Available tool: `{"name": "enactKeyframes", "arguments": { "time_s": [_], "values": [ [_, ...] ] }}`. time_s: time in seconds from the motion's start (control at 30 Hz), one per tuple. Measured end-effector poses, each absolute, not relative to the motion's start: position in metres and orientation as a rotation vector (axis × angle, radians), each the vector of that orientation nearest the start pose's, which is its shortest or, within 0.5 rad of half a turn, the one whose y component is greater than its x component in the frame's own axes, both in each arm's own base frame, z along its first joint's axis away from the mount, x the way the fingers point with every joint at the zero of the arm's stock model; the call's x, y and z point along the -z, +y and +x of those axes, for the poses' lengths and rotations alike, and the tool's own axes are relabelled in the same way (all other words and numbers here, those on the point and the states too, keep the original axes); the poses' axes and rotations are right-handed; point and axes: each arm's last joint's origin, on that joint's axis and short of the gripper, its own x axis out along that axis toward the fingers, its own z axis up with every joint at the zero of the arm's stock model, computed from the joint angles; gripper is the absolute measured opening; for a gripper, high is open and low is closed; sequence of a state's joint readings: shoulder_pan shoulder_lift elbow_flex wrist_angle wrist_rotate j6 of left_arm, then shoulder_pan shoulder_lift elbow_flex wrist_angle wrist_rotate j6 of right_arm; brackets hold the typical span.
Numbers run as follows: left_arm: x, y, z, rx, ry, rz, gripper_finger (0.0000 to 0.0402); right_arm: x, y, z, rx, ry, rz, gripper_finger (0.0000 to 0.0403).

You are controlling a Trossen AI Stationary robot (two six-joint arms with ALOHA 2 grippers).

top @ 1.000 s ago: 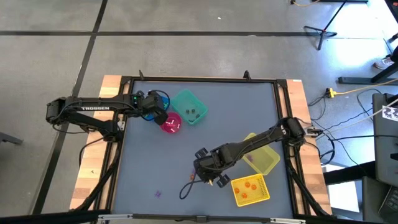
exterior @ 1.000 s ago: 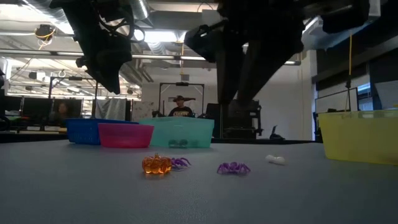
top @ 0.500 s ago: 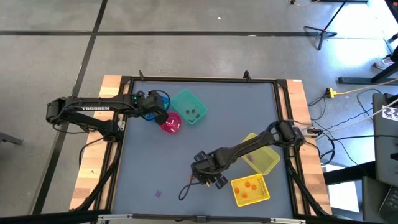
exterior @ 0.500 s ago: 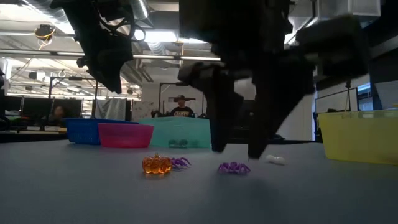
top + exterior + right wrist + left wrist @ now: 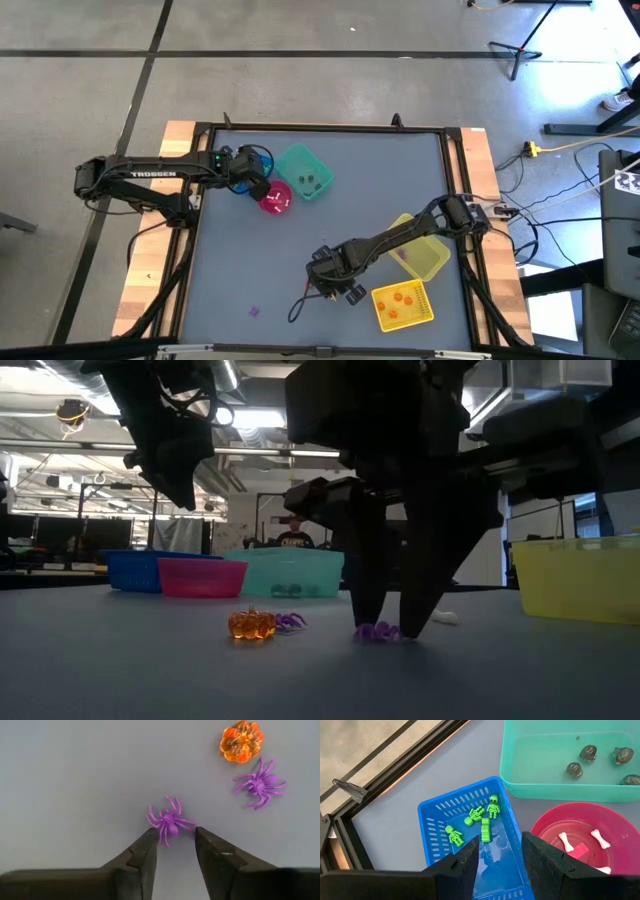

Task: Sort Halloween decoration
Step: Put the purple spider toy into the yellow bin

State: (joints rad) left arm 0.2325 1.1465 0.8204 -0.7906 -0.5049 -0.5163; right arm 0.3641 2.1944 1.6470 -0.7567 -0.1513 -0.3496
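Straddling a purple spider (image 5: 169, 821) on the table (image 5: 300, 250), the right gripper (image 5: 175, 842) stands unclenched; closing comes next. Left gripper (image 5: 500, 855), at ten o'clock, waits unclenched.

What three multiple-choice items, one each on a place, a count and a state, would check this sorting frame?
1. Where is the left gripper?
A. over the blue basket
B. over the yellow bin
C. at the table's centre

2. How many purple spiders show in the right wrist view?
A. one
B. two
C. four

3. How is the right gripper?
A. shut on a pumpkin
B. open, its fingers either side of a purple spider
C. out of view

Key: 1 A, green skeletons lie below it; 2 B, a second spider lies beside the orange pumpkin; 3 B, a gap shows.
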Motion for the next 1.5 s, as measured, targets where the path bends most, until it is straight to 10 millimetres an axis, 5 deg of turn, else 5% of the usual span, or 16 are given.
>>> {"name": "enactKeyframes", "arguments": {
  "time_s": [0.97,1.23,1.5],
  "values": [
    [-0.239,0.06,0.195,-0.927,0.928,-0.286,0.0132,-0.148,0.161,0.409,-0.661,1.229,-0.43,0.0004],
    [-0.239,0.06,0.195,-0.926,0.928,-0.287,0.0132,-0.148,0.161,0.409,-0.661,1.229,-0.43,0.0007],
    [-0.242,0.048,0.209,-0.613,0.903,-0.35,0.0132,-0.161,0.157,0.405,-0.588,1.33,-0.496,0.0002]
  ]
}}
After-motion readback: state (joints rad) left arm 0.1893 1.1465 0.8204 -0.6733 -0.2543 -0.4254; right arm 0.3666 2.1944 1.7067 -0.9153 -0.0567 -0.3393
